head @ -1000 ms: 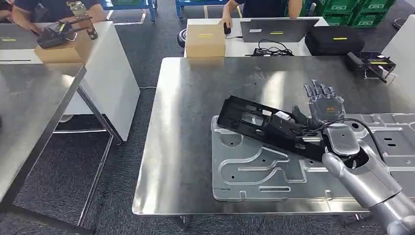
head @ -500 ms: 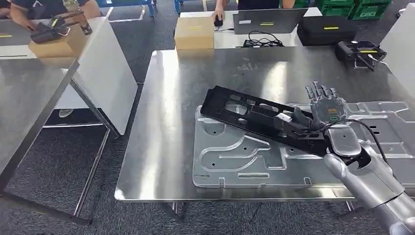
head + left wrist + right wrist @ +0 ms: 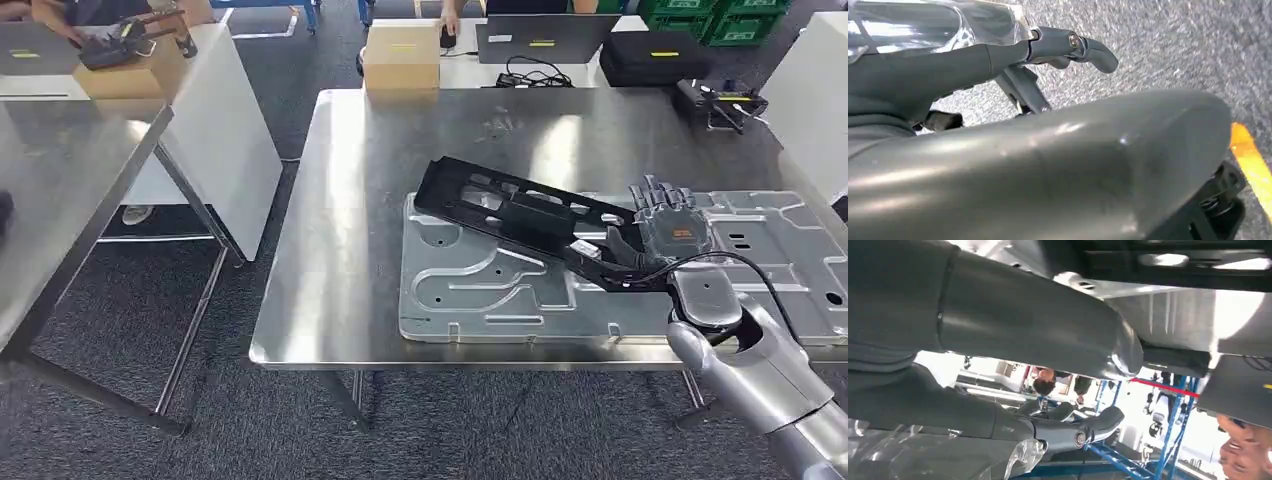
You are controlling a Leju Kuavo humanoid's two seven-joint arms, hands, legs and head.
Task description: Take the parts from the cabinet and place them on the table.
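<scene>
Bench point(image 3: 350, 250): a bare steel top on thin legs, standing on dark carpet; it carries both parts. A second steel bench point(image 3: 60, 190) stands well apart on the left side of the head view.
Metal panel point(image 3: 500, 290): a large, flat, pressed grey sheet with ribs and holes, lying along the near half of the bench, its near edge close to the bench's front edge.
Black part point(image 3: 520, 215): a long black plastic frame with cut-outs, lying slantwise across the metal panel; its far end reaches past the panel's far-left corner, its near end is at the right hand.
Right arm point(image 3: 760, 370): silver, coming in from the lower right, with a black cable looped over the wrist.
Right hand point(image 3: 665, 225): at the near end of the black part, thumb against the part's end, the other fingers straight and pointing away over the panel. Whether it has hold of the part I cannot tell.
Left hand point(image 3: 998, 55): seen in the left wrist view above grey carpet, with nothing in it; the fingers lie roughly straight.
Cardboard box point(image 3: 402, 55): on a white desk behind the bench, beside a laptop point(image 3: 540, 38) and a black case point(image 3: 655, 55).
</scene>
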